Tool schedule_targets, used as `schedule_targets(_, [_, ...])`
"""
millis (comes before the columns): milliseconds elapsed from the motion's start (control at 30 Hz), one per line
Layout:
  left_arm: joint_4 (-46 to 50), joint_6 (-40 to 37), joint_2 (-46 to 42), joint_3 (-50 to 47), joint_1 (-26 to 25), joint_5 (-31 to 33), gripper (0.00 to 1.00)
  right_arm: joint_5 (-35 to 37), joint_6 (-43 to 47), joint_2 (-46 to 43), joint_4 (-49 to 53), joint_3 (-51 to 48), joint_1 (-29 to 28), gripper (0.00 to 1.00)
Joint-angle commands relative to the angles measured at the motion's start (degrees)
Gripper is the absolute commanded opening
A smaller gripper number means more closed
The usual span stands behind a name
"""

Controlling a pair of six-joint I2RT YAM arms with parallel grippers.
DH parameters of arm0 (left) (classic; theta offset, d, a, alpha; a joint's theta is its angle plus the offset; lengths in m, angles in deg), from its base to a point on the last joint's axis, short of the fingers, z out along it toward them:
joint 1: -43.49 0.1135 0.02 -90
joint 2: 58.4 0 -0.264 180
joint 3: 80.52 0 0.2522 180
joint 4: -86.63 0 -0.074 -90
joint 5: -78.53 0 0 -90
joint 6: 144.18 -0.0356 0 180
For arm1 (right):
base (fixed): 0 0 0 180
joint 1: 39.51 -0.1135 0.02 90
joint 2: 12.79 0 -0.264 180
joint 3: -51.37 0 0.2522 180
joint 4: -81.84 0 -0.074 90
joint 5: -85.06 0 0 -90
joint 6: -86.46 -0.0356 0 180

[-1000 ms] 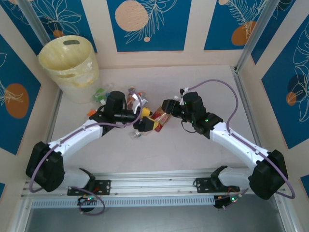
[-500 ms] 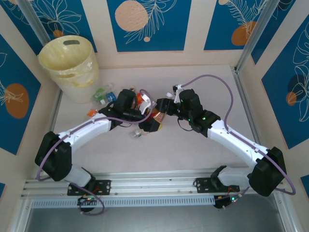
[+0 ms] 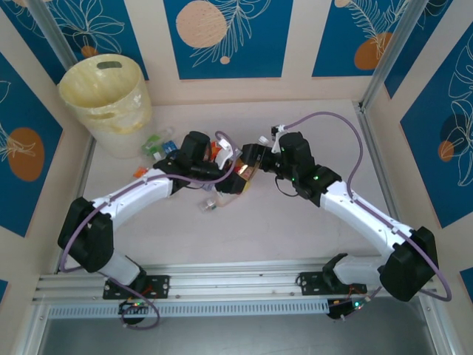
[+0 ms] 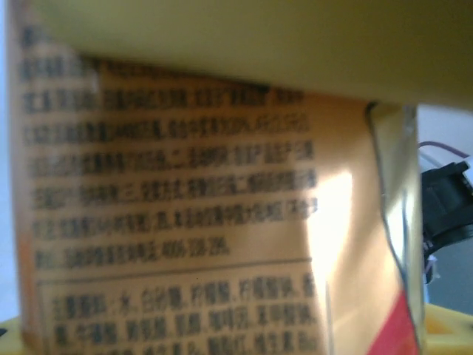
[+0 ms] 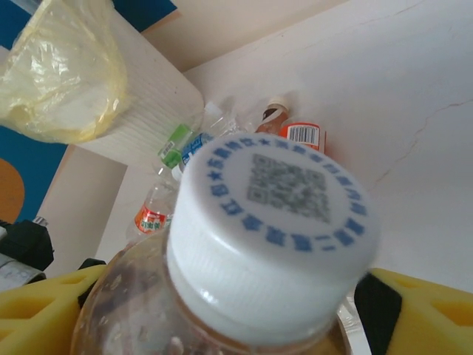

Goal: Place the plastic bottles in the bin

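Right wrist: the right gripper (image 3: 250, 159) was letting go of a white-capped bottle (image 5: 273, 222). The bottle sat between its yellow fingers (image 5: 44, 303) with the cap toward the lens. Well beyond the fingertips stood the bin (image 5: 59, 74), with loose bottles (image 5: 177, 144) just beside it on the table (image 5: 414, 111).

Left wrist: an orange-labelled bottle (image 4: 185, 207) lay close against a yellow finger pad (image 4: 222, 37). Could not tell whether that grip was closed.

Top external: the left gripper (image 3: 228, 164) was nearly tip to tip with the right.
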Motion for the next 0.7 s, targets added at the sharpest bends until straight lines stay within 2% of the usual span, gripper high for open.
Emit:
schedule_targets(0, [-1.1, 1.7, -0.6, -0.3, 1.2, 7.6, 0.54, -1.5, -2.1, -4.9, -4.8, -0.6, 0.9, 0.95])
schedule_targets(33, [-1.5, 2.5, -0.7, -0.5, 1.7, 10.1, 0.55, -0.5, -2.6, -5.8, -6.0, -1.7, 1.4, 1.0])
schedule_targets(167, [-1.7, 4.6, -0.6, -0.6, 3.7, 17.3, 0.54, 2.0, -3.4, -8.5, -8.4, -4.7, 3.7, 0.99])
schedule_targets(300, [-1.9, 5.0, -1.5, -0.9, 5.1, 20.9, 0.54, 6.1, -6.3, -10.9, -10.0, -7.8, 5.4, 0.99])
schedule_targets(433, [-2.6, 5.1, -3.2, -1.1, 6.6, 21.8, 0.56, 5.3, -9.3, -13.7, -12.1, -12.2, 8.9, 1.0])
schedule_targets(600, [1.7, 5.4, -5.5, 5.6, 10.1, 26.3, 0.56, 4.7, -10.2, -15.4, -9.8, -14.4, 11.1, 0.99])
schedule_targets(667, [2.4, 5.3, -6.2, 8.8, 11.7, 30.1, 0.56, 4.7, -11.2, -15.5, -10.2, -15.6, 11.4, 1.0])
